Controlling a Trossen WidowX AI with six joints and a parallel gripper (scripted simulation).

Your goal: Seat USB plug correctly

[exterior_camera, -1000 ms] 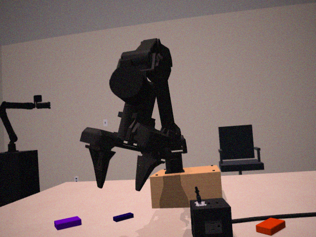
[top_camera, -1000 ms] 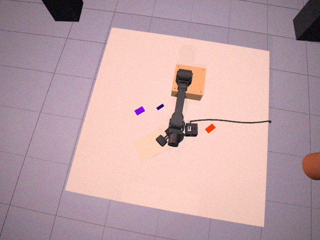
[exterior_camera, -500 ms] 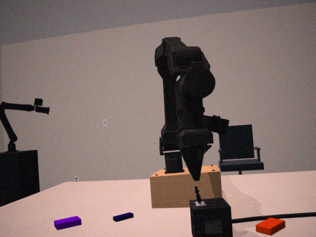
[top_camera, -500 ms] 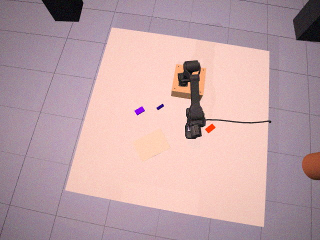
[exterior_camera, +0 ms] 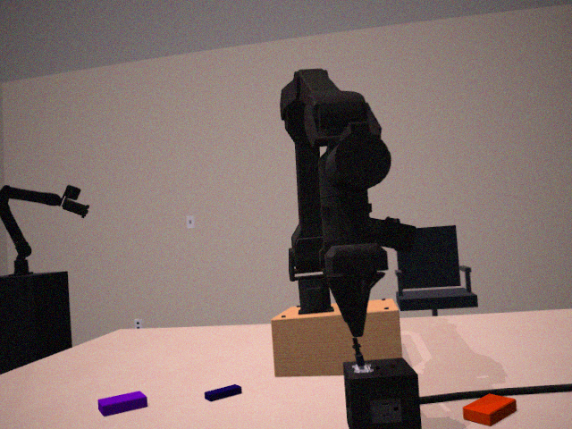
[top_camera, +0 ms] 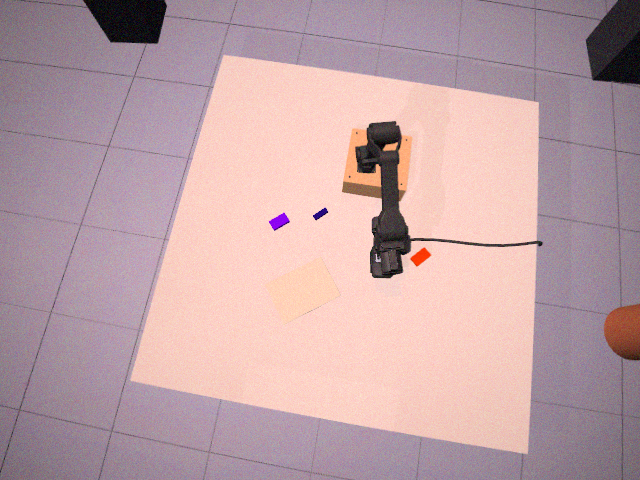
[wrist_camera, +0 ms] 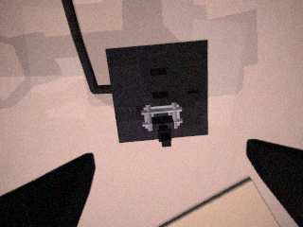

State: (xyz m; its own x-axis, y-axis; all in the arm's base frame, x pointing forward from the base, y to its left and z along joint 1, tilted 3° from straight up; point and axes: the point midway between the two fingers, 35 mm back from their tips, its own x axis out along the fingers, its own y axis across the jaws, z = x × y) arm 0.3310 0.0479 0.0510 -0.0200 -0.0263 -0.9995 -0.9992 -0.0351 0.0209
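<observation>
The black power cube (exterior_camera: 383, 388) (wrist_camera: 128, 71) stands on the table; in the top view the arm mostly covers it. The pale-rimmed socket (exterior_camera: 363, 370) (wrist_camera: 163, 109) is on its top. The small black USB plug (exterior_camera: 358, 354) (wrist_camera: 165, 133) stands up out of this socket, leaning slightly, with its body well proud of the top. Which way round it is cannot be told. My gripper (exterior_camera: 357, 335) (wrist_camera: 169, 153) points down above the cube, open and empty. In the wrist view its fingers are wide apart, with the plug ahead of the gap between them.
A black cable (top_camera: 480, 243) (exterior_camera: 466, 393) (wrist_camera: 81, 52) runs from the cube to the table edge. An orange-red block (top_camera: 420, 256) (exterior_camera: 488, 409) lies beside the cube. A purple block (top_camera: 279, 221) (exterior_camera: 121, 404), dark blue block (top_camera: 320, 213) (exterior_camera: 222, 392) and flat beige panel (top_camera: 302, 290) (wrist_camera: 232, 208) lie on the other side.
</observation>
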